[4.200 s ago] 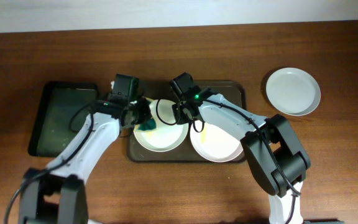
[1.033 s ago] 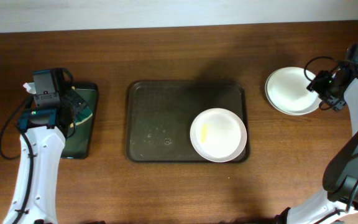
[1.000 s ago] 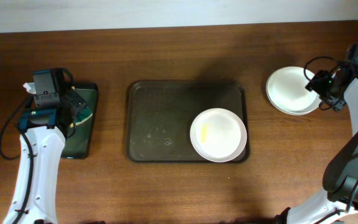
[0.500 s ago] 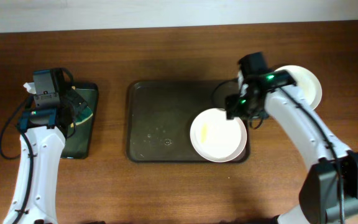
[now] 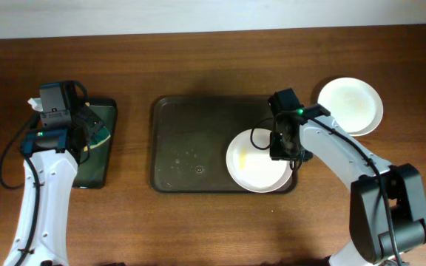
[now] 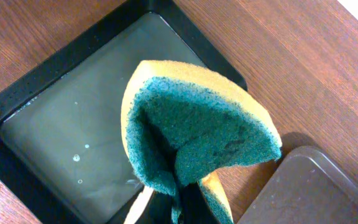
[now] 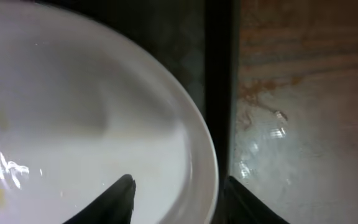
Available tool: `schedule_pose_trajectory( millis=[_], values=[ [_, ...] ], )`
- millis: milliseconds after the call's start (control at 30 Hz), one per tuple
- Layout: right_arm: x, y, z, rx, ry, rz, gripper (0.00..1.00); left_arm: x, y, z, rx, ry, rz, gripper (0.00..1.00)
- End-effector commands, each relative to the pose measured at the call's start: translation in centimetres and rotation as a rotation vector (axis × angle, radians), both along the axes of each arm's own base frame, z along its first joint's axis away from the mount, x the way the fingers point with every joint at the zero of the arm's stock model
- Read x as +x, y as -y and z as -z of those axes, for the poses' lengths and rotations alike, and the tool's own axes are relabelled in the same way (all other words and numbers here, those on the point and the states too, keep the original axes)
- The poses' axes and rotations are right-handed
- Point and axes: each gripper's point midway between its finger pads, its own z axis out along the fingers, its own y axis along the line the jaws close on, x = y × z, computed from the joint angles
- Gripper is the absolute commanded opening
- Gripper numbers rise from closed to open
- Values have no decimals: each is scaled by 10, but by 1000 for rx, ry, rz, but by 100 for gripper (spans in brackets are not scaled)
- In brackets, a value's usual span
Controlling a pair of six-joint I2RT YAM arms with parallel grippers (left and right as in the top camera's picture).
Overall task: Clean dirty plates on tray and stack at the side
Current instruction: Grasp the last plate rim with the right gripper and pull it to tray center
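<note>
A cream plate [image 5: 251,162] with a yellow smear lies at the right end of the dark brown tray [image 5: 194,137]. My right gripper [image 5: 282,145] is open at the plate's right rim. In the right wrist view its gripper [image 7: 182,200] straddles the rim, one fingertip [image 7: 120,198] inside the plate [image 7: 73,124], the other outside over the tray's rim [image 7: 219,93]. The other plates [image 5: 350,106] sit stacked on the table at the far right. My left gripper [image 5: 87,131] is shut on a green and yellow sponge [image 6: 197,130], held over the black tray [image 6: 61,137].
The smaller black tray [image 5: 102,166] holds a film of water and sits at the far left. A corner of the brown tray [image 6: 316,186] shows in the left wrist view. Bare wooden table [image 5: 213,229] surrounds both trays.
The plate I was scrubbing has gone to the stack at the right. My right gripper came back from the stack to the rim of the last plate. My left arm moved the sponge over the black tray.
</note>
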Motion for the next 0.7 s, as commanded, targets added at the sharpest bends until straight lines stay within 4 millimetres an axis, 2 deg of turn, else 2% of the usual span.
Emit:
schedule_pose_trajectory(
  millis=[0,200,400,533,600,633,667],
  values=[
    [-7,4,11,-19,-13,11,47,1,-1,0,-6,6,-7,0],
    [-7,10,12,-42,-14,19,47,1,-1,0,-6,5,-7,0],
    [-13,3,16,3,-36,11,47,1,-1,0,-7,6,-7,0],
    [-13,-44,13,256,-53,-82,47,1,-1,0,-9,6,-5,0],
    [-8,-53,10,306,-33,-99,47,1,0,0,-12,7,-3,0],
    [-5,-49,10,285,-23,-95,33,1,0,0,-12,7,-3,0],
    [-2,-43,9,259,-15,-84,29,1,0,0,-12,7,-3,0]
  ],
)
